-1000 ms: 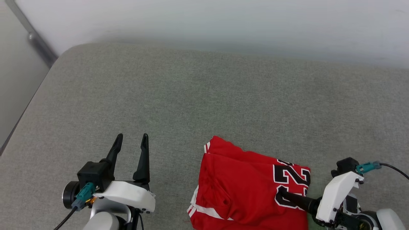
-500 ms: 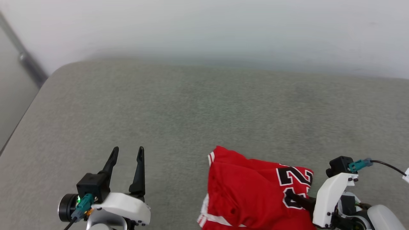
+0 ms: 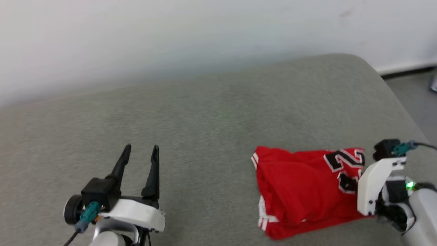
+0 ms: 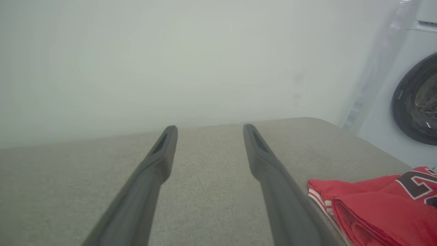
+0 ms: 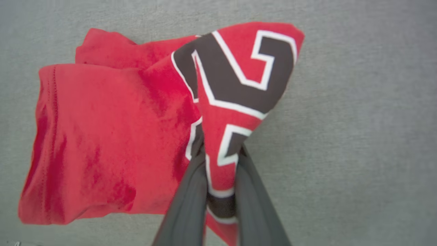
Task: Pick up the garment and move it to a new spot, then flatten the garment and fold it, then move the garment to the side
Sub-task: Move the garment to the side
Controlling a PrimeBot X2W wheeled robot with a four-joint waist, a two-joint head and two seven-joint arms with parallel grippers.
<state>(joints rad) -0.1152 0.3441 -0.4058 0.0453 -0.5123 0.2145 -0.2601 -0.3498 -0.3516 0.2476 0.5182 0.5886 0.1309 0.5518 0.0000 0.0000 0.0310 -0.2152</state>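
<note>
The garment (image 3: 304,194) is a folded red jersey with a black, white-outlined number, lying on the grey cushioned surface (image 3: 205,116) at the lower right. My right gripper (image 5: 220,152) is shut on a fold of the garment (image 5: 102,136) at the number print, and that fold rises in a peak while the rest lies flat. In the head view the right arm's white wrist (image 3: 377,184) sits at the garment's right edge, its fingers hidden. My left gripper (image 3: 142,147) stands open over bare surface to the left, nothing between its fingers (image 4: 160,160); the garment (image 4: 382,208) lies to its right.
The grey surface's rounded right edge (image 3: 389,89) drops to the floor (image 3: 416,92). A pale wall (image 3: 170,41) runs along the far side. A white washing machine with a dark round door (image 4: 414,102) stands beyond the right end.
My right gripper has shut on the garment's number fold and pulled it up into a peak. The head camera has swung right, shifting the whole picture. The left gripper stays open.
</note>
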